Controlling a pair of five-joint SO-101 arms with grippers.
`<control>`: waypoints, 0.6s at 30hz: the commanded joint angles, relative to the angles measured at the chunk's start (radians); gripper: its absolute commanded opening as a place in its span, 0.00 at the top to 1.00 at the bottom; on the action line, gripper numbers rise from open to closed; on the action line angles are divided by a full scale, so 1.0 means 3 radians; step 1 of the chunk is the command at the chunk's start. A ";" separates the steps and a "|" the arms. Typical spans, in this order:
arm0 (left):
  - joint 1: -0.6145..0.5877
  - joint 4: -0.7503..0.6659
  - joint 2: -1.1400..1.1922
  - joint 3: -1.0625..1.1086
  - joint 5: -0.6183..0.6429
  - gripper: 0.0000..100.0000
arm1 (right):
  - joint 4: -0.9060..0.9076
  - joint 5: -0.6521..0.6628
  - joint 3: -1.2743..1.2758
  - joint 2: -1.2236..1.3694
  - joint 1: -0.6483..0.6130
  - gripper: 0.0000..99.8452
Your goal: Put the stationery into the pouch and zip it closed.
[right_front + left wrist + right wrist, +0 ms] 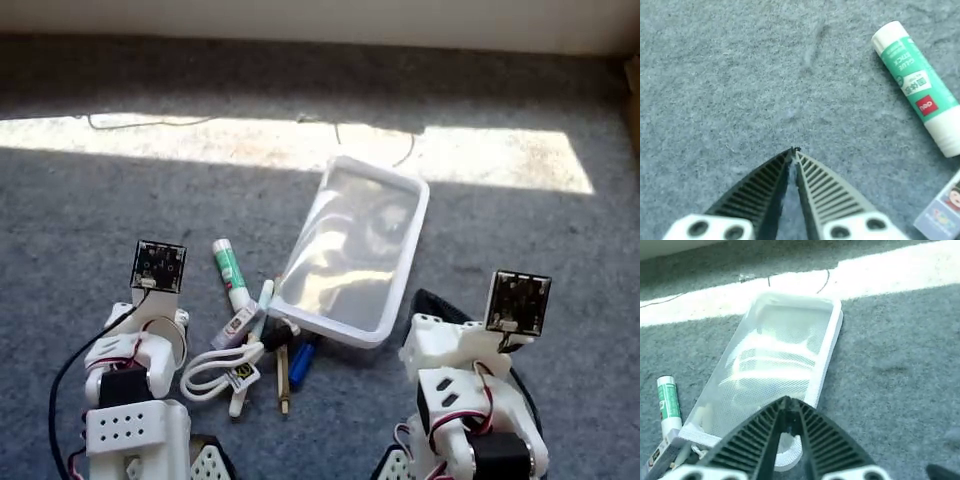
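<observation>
Translucent mesh pouch (780, 355), contents unclear, lies just ahead of the right gripper (786, 402); glue stick (917, 87) lies beside the left gripper (794, 151). Both jaws closed, empty.

The pouch (350, 250) is translucent white mesh, the glue stick (228, 272) green-and-white, the carpet (90, 220) grey.

Grey, carpet-like tabletop (80, 220) crossed by a band of sunlight (200, 140).
A thin dark wire (150, 123) trails along the lit band towards the far side, part looping near its middle. Beyond the shaded far edge runs a pale strip (300, 18).
</observation>
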 commanded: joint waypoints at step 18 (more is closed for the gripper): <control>-0.0038 0.0026 -0.0043 -0.0130 0.0031 0.99 | -0.0028 -0.0491 -0.1102 0.2186 -0.1629 0.98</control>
